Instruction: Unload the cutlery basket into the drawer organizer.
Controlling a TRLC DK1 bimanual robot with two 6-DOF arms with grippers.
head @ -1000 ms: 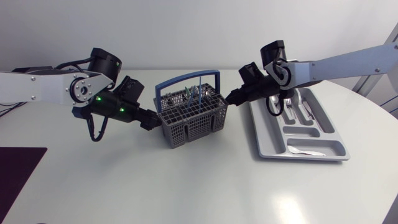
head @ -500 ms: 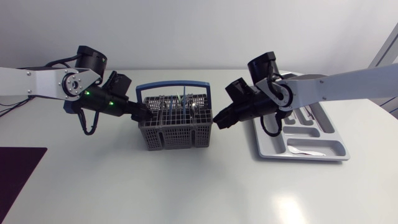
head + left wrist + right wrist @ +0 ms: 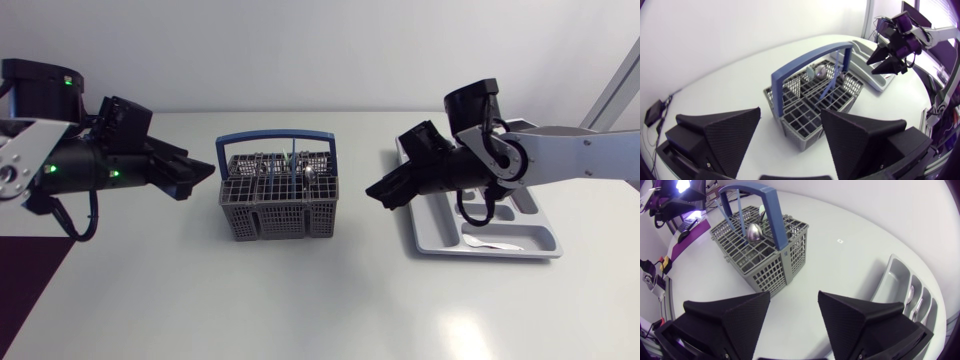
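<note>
Grey plastic mesh cutlery basket with blue arched handle [image 3: 277, 205] upright mid-desk, nearer far edge of white desk [image 3: 300, 300]. Inside: metal spoon [image 3: 754, 231] bowl-up, blue-handled pieces [image 3: 832, 82] beside it.

Light grey compartmented drawer organizer [image 3: 520, 240] flat near desk's right edge, well apart from basket. Small pale spoon [image 3: 488, 243] lies in its front compartment.

Left gripper [image 3: 197, 178] off basket's left side, apart from it, fingers spread, nothing between.

Right gripper [image 3: 377, 196] between basket and organizer, touching neither, fingers spread, empty.

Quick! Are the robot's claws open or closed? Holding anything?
Left gripper: open, holding nothing.
Right gripper: open, holding nothing.
</note>
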